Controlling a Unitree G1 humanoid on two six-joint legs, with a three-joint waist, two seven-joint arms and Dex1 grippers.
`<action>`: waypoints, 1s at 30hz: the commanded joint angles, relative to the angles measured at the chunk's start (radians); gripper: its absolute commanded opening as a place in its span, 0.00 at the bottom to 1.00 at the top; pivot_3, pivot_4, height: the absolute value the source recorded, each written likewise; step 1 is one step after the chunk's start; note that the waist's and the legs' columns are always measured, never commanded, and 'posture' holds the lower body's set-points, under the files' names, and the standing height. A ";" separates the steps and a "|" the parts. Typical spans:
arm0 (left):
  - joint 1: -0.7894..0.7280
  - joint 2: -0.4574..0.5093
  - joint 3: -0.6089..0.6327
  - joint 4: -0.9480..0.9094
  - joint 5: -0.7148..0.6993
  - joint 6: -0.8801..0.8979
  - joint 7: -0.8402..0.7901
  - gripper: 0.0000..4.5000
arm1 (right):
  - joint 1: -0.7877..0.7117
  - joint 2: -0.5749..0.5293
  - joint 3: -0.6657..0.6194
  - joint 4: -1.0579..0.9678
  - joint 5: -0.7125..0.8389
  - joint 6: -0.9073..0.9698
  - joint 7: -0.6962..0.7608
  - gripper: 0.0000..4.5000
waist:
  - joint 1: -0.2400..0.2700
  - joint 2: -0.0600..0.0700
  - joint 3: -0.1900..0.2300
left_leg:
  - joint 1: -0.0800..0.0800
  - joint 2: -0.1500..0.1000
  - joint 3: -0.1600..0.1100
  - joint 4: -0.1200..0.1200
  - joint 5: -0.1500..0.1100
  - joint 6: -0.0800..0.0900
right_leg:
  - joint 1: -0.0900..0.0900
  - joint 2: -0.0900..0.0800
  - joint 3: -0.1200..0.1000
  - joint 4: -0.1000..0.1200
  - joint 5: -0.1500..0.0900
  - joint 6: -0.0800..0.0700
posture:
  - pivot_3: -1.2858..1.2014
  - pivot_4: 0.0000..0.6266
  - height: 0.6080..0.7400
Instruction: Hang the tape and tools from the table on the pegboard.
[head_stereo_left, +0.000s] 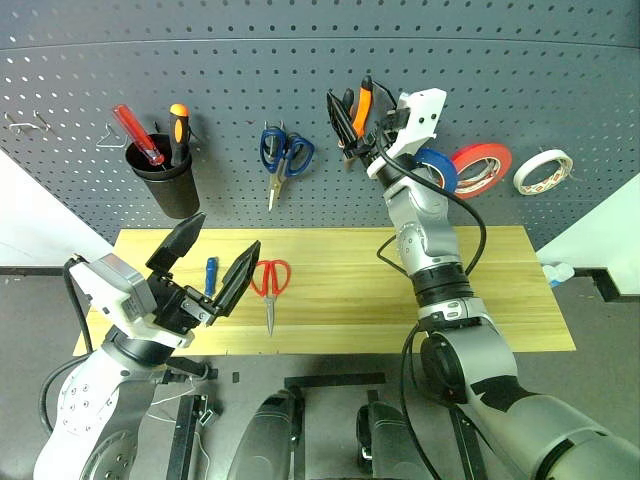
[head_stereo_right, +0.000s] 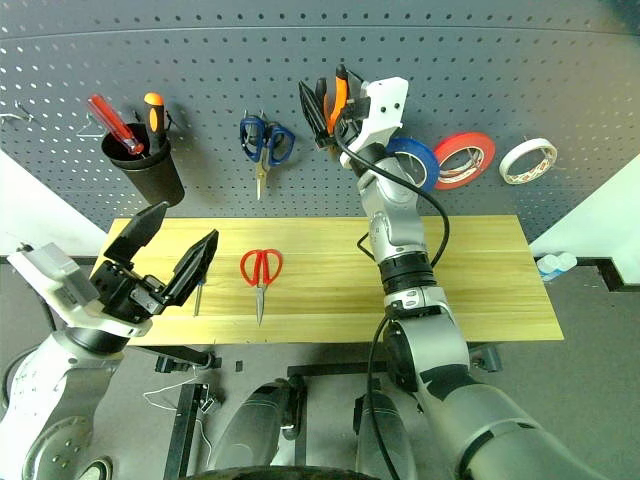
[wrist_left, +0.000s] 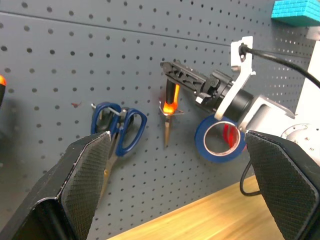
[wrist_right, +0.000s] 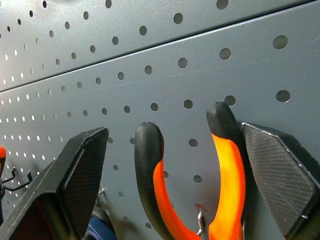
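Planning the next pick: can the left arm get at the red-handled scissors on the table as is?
Probably yes. The left gripper hangs open just above the table, and the red-handled scissors lie flat beside it, with nothing between them. Only the screwdriver lies close by.

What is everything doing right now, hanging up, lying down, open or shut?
Pliers: hanging on the pegboard, between the open right pincer.
Blue tape: hanging.
Red-handled scissors: shut, lying on the table.
Blue-handled screwdriver: lying on the table.
Left pincer: open, empty.
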 joint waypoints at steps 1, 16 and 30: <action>-0.023 -0.011 -0.011 0.006 0.015 -0.032 -0.013 1.00 | -0.014 -0.021 -0.013 -0.053 0.003 0.015 -0.010 1.00 | 0.000 0.000 0.000 | 0.000 0.000 0.000 0.000 0.000 0.000 | 0.000 0.000 0.000 0.000 0.000 0.000 | 0.60 0.34 1.00; -0.191 -0.076 -0.087 0.223 0.097 -0.147 -0.113 1.00 | 0.186 -0.090 0.017 -0.411 0.011 0.219 -0.017 1.00 | 0.009 -0.002 -0.023 | -0.003 -0.001 0.003 -0.013 0.008 -0.013 | -0.004 0.005 -0.001 -0.005 0.003 0.005 | 0.58 0.13 1.00; -0.298 -0.106 -0.103 0.350 0.127 -0.223 -0.169 1.00 | 0.321 -0.196 -0.001 -0.646 0.060 0.395 0.024 1.00 | 0.007 -0.005 -0.113 | 0.001 0.000 0.005 -0.013 0.010 -0.012 | 0.000 0.007 0.000 -0.004 0.003 0.005 | 0.57 0.01 1.00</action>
